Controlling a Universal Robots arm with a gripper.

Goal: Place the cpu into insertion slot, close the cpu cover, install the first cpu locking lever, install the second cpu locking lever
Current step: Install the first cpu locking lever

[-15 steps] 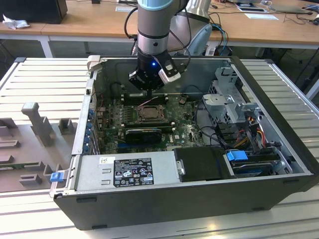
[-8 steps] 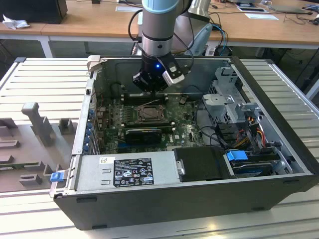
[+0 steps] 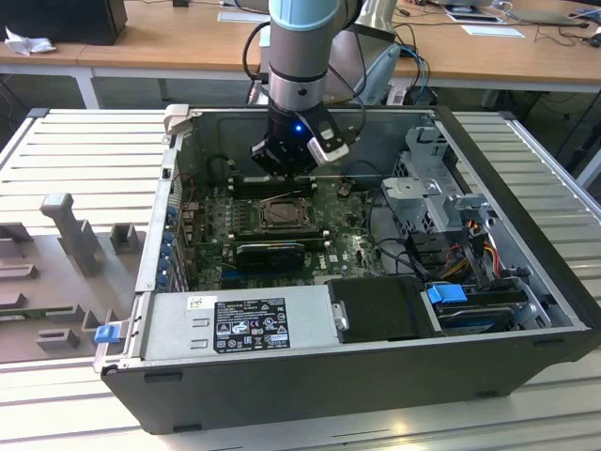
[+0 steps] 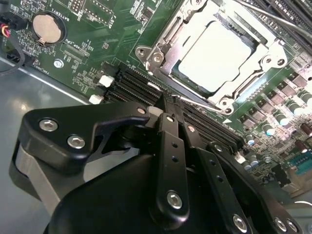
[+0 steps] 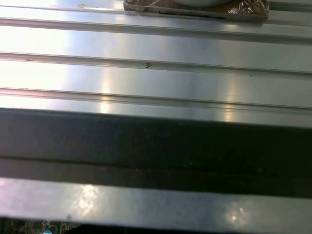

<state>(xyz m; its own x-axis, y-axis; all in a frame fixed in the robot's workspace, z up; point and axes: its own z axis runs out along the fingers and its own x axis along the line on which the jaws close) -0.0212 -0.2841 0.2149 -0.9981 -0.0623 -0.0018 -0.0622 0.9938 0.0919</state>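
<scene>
Inside the open computer case (image 3: 488, 310), the hand (image 3: 282, 162) hangs over the green motherboard (image 3: 343, 246), a little beyond the insertion slot (image 3: 285, 215) toward the far wall of the case. In the second wrist view the fingers (image 4: 170, 126) of the hand (image 4: 174, 103) are pressed together and nothing is between them, so the hand is clenched and empty. The fingertips are just beside the long black memory slots (image 4: 141, 87), near the corner of the insertion slot (image 4: 214, 53) but apart from it.

The cpu (image 4: 214, 56) lies flat in the insertion slot, its pale top facing up. The cpu cover (image 4: 168, 44) lies closed around it, and the pale top shows through the window of the cover. A thin metal lever (image 4: 200, 101) lies along the side of the slot nearest to the fingertips; I cannot tell if it is locked. A round coin battery (image 4: 48, 27) sits on the motherboard, well apart from the slot.

The case stands on a bench (image 3: 84, 160) of ribbed grey metal. Beside the case, on the exterior view's left, grey blocks (image 3: 70, 235) stand on this bench. Behind the case are wooden desks (image 3: 169, 38).
</scene>
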